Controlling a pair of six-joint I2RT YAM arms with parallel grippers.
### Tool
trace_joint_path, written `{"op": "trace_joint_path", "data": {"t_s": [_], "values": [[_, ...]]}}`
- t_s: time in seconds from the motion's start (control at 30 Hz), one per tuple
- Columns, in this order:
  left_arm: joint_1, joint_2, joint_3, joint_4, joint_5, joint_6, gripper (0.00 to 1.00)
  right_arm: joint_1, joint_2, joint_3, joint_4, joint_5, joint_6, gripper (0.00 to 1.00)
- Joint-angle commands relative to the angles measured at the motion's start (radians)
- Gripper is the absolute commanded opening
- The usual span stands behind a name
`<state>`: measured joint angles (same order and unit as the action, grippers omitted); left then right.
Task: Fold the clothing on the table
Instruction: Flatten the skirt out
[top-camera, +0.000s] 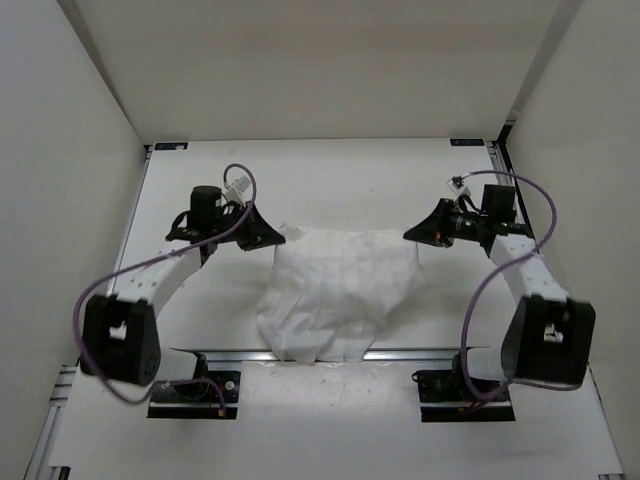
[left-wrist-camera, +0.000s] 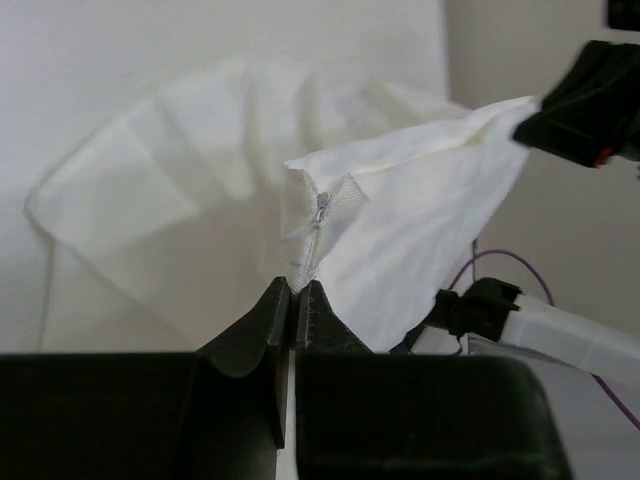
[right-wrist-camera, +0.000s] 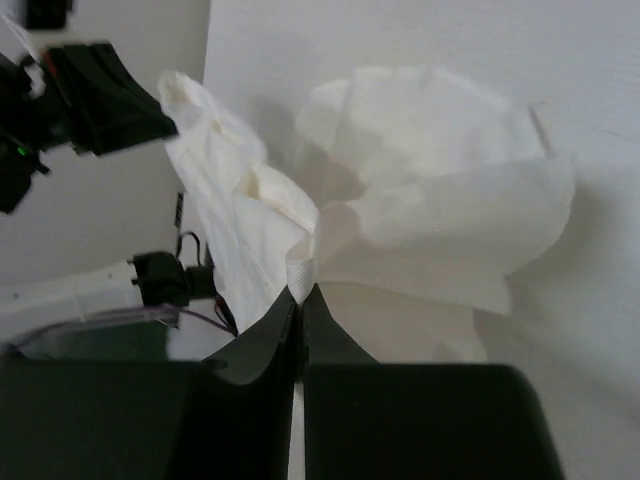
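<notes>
The left gripper (left-wrist-camera: 293, 292), jaws drawn nearly together, pinches a bunched, stitched corner of the clothing (left-wrist-camera: 420, 215) right at its fingertips. The thin white fabric rises from the tips and fans out ahead of it. Facing it, the right gripper (right-wrist-camera: 300, 293) is clamped tight on the opposite corner, with cloth puffing up just beyond its tips. The wrinkled garment spans the gap between the two pincers as a lifted edge, and each wrist view shows the other arm's black fingers at the far end of that edge. From the held edge the cloth slopes down and back toward the arm bases. Its trailing hem lies across the aluminium rail (top-camera: 420, 353) at the near side of the table (top-camera: 330, 180). Seen from above, the left pincer holds the far left corner and the right pincer the far right one, both angled inward toward each other. A purple cable (top-camera: 480, 300) loops beside the right arm.
</notes>
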<state>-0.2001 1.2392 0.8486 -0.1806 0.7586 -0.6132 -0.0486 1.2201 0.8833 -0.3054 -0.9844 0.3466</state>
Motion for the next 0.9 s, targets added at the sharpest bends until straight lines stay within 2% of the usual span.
{"op": "trace_joint_path", "data": {"t_s": [0.0, 0.07, 0.13, 0.17, 0.27, 0.33, 0.4, 0.43, 0.5, 0.57, 0.6, 0.63, 0.7, 0.73, 0.8, 0.87], "values": [[0.021, 0.228, 0.042, -0.086, -0.119, 0.036, 0.00, -0.030, 0.212, 0.082, 0.056, 0.006, 0.059, 0.00], [0.034, 0.351, 0.147, -0.105, -0.156, 0.058, 0.00, -0.025, 0.384, 0.230, -0.020, 0.105, 0.014, 0.00], [0.048, 0.469, 0.373, -0.117, -0.107, 0.037, 0.00, -0.013, 0.479, 0.394, -0.073, 0.174, 0.000, 0.00], [0.054, 0.529, 0.436, -0.122, -0.098, 0.008, 0.00, -0.013, 0.514, 0.499, -0.099, 0.205, -0.017, 0.00], [0.065, 0.607, 0.825, -0.132, -0.082, -0.023, 0.00, -0.014, 0.558, 0.765, -0.145, 0.340, -0.029, 0.00], [0.079, 0.640, 0.979, -0.123, -0.064, -0.054, 0.00, -0.028, 0.544, 0.899, -0.101, 0.349, -0.015, 0.01], [0.113, 0.611, 1.015, -0.033, -0.021, -0.120, 0.00, -0.049, 0.503, 0.957, -0.049, 0.322, 0.003, 0.00], [0.163, 0.582, 0.995, 0.036, 0.011, -0.193, 0.00, -0.069, 0.472, 0.959, -0.003, 0.291, 0.031, 0.00], [0.185, 0.554, 0.954, 0.100, 0.066, -0.212, 0.00, -0.094, 0.425, 0.901, 0.088, 0.229, 0.061, 0.00], [0.229, 0.510, 0.847, 0.148, 0.099, -0.220, 0.00, -0.105, 0.360, 0.807, 0.147, 0.189, 0.069, 0.00], [0.238, 0.482, 0.760, 0.168, 0.113, -0.217, 0.00, -0.096, 0.329, 0.730, 0.164, 0.176, 0.057, 0.00], [0.238, 0.421, 0.592, 0.253, 0.129, -0.232, 0.00, -0.091, 0.294, 0.557, 0.164, 0.153, 0.030, 0.00], [0.216, 0.378, 0.323, 0.382, 0.160, -0.279, 0.00, -0.068, 0.248, 0.395, 0.173, 0.129, 0.020, 0.00], [0.214, 0.346, 0.254, 0.409, 0.162, -0.287, 0.00, -0.056, 0.230, 0.287, 0.172, 0.133, 0.003, 0.00], [0.157, 0.289, -0.002, 0.446, 0.144, -0.274, 0.00, -0.013, 0.161, 0.124, 0.172, 0.144, -0.024, 0.00], [0.125, 0.205, -0.159, 0.425, 0.124, -0.226, 0.00, 0.009, 0.112, -0.066, 0.147, 0.122, -0.038, 0.00]]}}
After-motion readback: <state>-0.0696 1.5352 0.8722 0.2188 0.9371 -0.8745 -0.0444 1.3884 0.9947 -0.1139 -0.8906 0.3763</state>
